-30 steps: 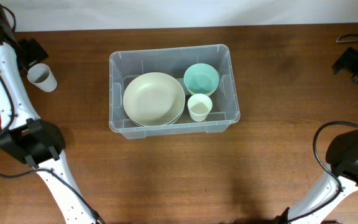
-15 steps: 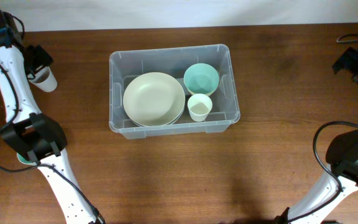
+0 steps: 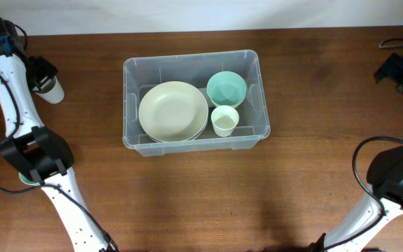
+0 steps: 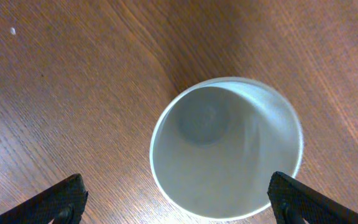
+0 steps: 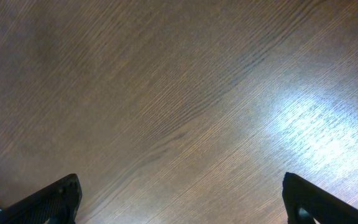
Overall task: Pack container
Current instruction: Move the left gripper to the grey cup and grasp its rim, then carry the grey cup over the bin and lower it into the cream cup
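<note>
My left pincer (image 4: 176,190) has moved down at the far left and now hangs right above the loose small white round cup (image 4: 229,149), fingers spread wide on either side of it and nothing gripped. I judge this cup to be the next piece to pack. The large clear plastic rectangular container (image 3: 194,145) sits mid-table, holding a cream round plate (image 3: 173,110), a mint-green bowl (image 3: 227,89) and a second white cup (image 3: 224,120). My right pincer (image 5: 179,193) waits spread over bare wood at the far right.

Robot lab tabletop: wooden table (image 3: 313,175), two cabled arms (image 3: 12,91) flanking container (image 3: 187,57).
</note>
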`<state>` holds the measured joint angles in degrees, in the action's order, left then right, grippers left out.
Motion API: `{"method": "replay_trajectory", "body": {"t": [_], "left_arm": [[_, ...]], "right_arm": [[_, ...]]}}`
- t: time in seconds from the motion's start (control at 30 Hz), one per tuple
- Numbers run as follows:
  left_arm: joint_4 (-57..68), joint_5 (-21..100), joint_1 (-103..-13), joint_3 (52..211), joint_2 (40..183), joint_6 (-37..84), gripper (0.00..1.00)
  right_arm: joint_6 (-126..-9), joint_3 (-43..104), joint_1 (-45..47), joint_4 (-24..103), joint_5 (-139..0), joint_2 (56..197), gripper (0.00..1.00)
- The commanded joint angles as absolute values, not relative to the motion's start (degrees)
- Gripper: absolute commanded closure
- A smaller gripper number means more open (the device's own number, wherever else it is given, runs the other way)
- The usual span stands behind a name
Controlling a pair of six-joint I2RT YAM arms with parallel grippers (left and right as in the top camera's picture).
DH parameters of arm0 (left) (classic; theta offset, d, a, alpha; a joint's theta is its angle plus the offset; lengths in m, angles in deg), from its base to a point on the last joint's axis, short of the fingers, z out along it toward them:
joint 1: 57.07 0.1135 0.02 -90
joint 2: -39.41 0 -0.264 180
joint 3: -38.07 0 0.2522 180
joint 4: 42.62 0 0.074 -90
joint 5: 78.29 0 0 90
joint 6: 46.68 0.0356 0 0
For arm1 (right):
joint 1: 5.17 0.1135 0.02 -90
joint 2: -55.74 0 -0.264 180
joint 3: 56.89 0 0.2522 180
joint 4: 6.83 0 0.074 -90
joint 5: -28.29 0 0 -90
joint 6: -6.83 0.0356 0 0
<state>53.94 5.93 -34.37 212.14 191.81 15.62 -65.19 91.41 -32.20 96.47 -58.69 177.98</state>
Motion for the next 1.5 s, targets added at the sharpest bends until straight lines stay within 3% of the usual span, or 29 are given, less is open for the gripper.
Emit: {"method": "replay_trajectory", "body": {"t": [0.0, 0.3, 0.43, 0.87, 1.0, 1.27, 1.47], "left_arm": [[53.1, 6.4, -34.0, 209.5, 192.5, 14.6, 0.05], [51.3, 6.4, -34.0, 206.3, 192.5, 14.6, 0.05], [51.1, 6.4, -34.0, 206.3, 192.5, 14.6, 0.17], [49.7, 6.4, -33.9, 204.7, 194.8, 14.6, 0.19], [49.1, 6.4, -33.9, 204.8, 194.9, 14.6, 0.34], [49.1, 6.4, -33.5, 204.8, 194.9, 14.7, 0.95], [50.4, 6.4, -33.4, 208.8, 194.9, 14.7, 0.99]], "right_arm": [[-65.2, 91.2, -32.6, 96.4, -58.0, 178.2, 0.01], [-65.2, 91.2, -32.6, 96.4, -58.0, 178.2, 0.01], [-65.2, 91.2, -32.6, 96.4, -58.0, 178.2, 0.01], [-65.2, 91.2, -32.6, 96.4, -58.0, 178.2, 0.01], [-65.2, 91.2, -32.6, 96.4, -58.0, 178.2, 0.01], [-65.2, 91.2, -32.6, 96.4, -58.0, 178.2, 0.01], [-65.2, 91.2, -32.6, 96.4, -58.0, 178.2, 0.01]]}}
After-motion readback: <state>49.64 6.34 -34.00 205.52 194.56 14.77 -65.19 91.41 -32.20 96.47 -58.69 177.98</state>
